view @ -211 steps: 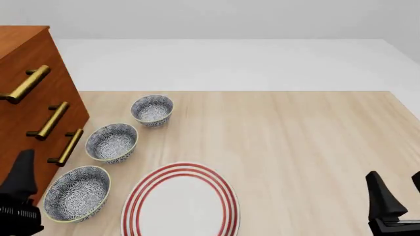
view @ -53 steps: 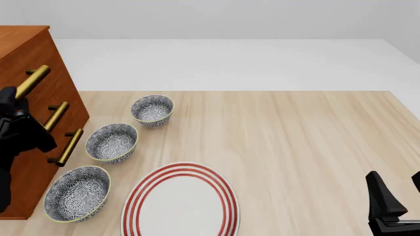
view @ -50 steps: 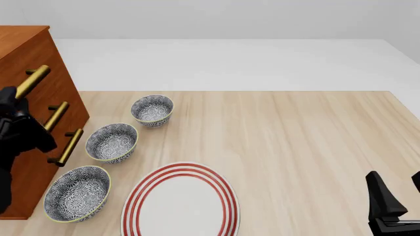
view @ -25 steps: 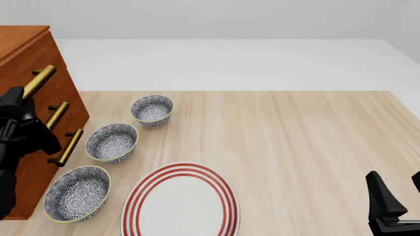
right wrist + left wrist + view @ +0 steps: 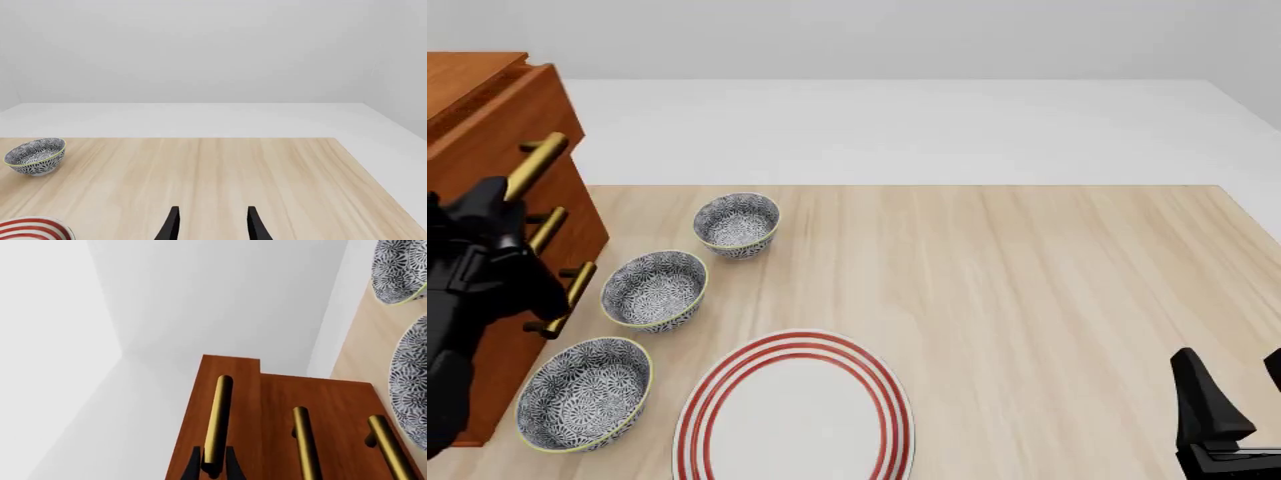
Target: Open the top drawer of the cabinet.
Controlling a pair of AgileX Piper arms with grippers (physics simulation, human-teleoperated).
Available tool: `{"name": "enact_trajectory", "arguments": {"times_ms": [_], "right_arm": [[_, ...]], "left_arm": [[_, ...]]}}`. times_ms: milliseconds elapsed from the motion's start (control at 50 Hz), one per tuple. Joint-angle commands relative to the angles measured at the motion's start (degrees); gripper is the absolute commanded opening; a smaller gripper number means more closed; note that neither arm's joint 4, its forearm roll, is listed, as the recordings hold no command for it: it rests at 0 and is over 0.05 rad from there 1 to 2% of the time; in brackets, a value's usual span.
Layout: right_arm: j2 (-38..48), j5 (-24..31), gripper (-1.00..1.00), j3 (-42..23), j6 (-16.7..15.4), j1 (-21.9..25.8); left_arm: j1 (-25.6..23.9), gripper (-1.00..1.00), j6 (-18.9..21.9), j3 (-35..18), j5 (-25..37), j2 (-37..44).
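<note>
The left gripper (image 5: 213,467) is raised at the left, its jaws clamped on a brass bar handle (image 5: 217,420), while the right gripper (image 5: 211,225) rests low at the right, jaws parted.

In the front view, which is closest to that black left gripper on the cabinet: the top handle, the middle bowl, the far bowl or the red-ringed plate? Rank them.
Measured from the left gripper:
1. Top handle, on the top drawer; the fingers are shut on it.
2. Middle bowl, just right of the cabinet.
3. Far bowl, farther right; close to the middle bowl's distance.
4. Red-ringed plate, at the near edge.
</note>
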Motion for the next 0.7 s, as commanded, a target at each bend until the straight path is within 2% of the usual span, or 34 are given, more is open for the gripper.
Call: {"name": "enact_trajectory", "arguments": {"times_ms": [20,480,500,700], "right_arm": [[0.01,0.0,1.0,0.0,-0.01,0.01],[-0.01,0.0,1.0,0.0,0.0,0.01],[0.0,0.0,1.0,0.0,0.01,-0.01],[-0.01,0.0,1.0,0.0,0.0,0.01]], "left_arm": [[-1.14,-1.0,0.94,2.64,2.27,-2.32],[-2.35,-1.0,-0.03,2.63,5.32,-3.26],[-2.4,1.0,0.05,2.71,5.03,-3.16],[-2.65,1.0,0.47,4.1,5.96,-3.94]]}}
